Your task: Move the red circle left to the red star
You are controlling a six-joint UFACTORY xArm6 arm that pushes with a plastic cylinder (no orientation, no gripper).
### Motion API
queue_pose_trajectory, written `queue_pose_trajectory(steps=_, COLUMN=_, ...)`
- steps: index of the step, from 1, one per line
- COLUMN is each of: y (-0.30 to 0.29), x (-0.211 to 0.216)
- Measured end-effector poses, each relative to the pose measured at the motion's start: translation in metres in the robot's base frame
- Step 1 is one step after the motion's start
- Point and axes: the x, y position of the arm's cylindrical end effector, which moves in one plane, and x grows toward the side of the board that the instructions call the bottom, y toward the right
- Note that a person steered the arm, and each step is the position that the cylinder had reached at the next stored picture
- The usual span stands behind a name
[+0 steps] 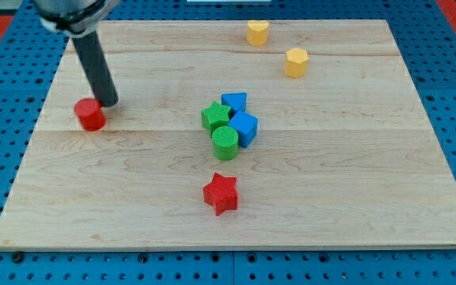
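Note:
The red circle (90,115) sits near the board's left edge, at mid height. The red star (221,193) lies lower down, near the board's middle, well to the right of the circle. My tip (109,104) is at the end of the dark rod that comes down from the view's top left. It rests just right of and slightly above the red circle, touching or nearly touching it.
A cluster in the board's middle holds a green star (215,116), a green circle (226,143) and two blue blocks (234,103) (245,127). Two yellow blocks (257,32) (295,62) sit at the top right. The wooden board (355,198) lies on a blue pegboard.

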Motion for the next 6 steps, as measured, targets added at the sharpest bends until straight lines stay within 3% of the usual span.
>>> queue_pose_trajectory(steps=1, y=0.012, x=-0.030)
queue_pose_trajectory(steps=2, y=-0.045, x=-0.011)
queue_pose_trajectory(steps=3, y=-0.026, x=0.057)
queue_pose_trajectory(steps=4, y=0.028, x=0.105)
queue_pose_trajectory(steps=5, y=-0.004, x=0.118)
queue_pose_trajectory(steps=6, y=-0.030, x=0.157)
